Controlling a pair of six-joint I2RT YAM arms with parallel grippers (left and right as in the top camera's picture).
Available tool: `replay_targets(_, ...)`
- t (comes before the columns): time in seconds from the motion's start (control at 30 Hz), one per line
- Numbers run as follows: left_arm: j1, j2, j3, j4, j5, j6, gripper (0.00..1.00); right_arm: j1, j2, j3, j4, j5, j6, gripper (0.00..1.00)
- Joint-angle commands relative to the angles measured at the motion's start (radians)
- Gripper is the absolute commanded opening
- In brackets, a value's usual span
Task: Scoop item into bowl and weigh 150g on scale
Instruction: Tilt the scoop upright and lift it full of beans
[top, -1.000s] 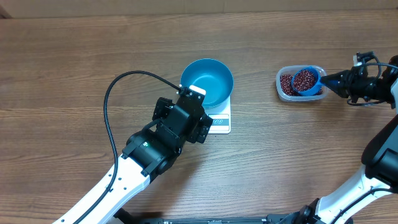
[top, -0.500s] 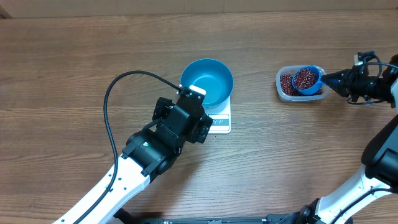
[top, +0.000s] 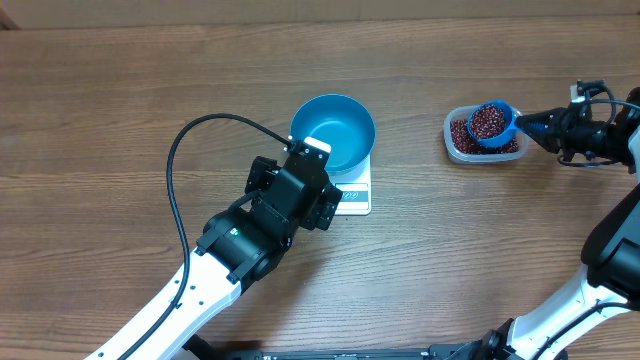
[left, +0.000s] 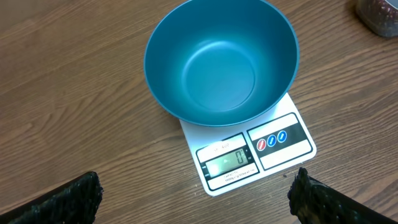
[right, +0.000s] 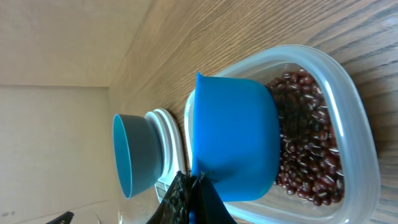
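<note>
While the bowl (top: 333, 130) sits empty on the scale (top: 355, 198), R gripper (top: 548, 125), clamped on the scoop (top: 503, 128) handle, holds beans (top: 487, 121) above the tub (top: 456, 142). L gripper (top: 300, 190) gapes wide, empty; pouring & weighing remain.

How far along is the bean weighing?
Done: the round blue bowl sits empty on the white square scale, display reading zero. In hand: the right gripper holds a small blue scoop heaped with red-brown beans above the clear plastic tub. Left: pouring, weighing.
</note>
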Motion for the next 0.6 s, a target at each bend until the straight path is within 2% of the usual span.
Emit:
replay_targets(0.0, 0.004, 0.000, 0.023, 0.003, -0.006, 0.000, 1.00, -0.007, 0.006, -0.006, 0.005, -0.059, 0.000, 0.04)
replay_targets(0.3, 0.004, 0.000, 0.023, 0.003, -0.006, 0.000, 1.00, -0.007, 0.006, -0.006, 0.001, -0.076, 0.000, 0.04)
replay_targets(0.57, 0.004, 0.000, 0.023, 0.003, -0.006, 0.000, 1.00, -0.007, 0.006, -0.006, 0.006, -0.201, -0.004, 0.04)
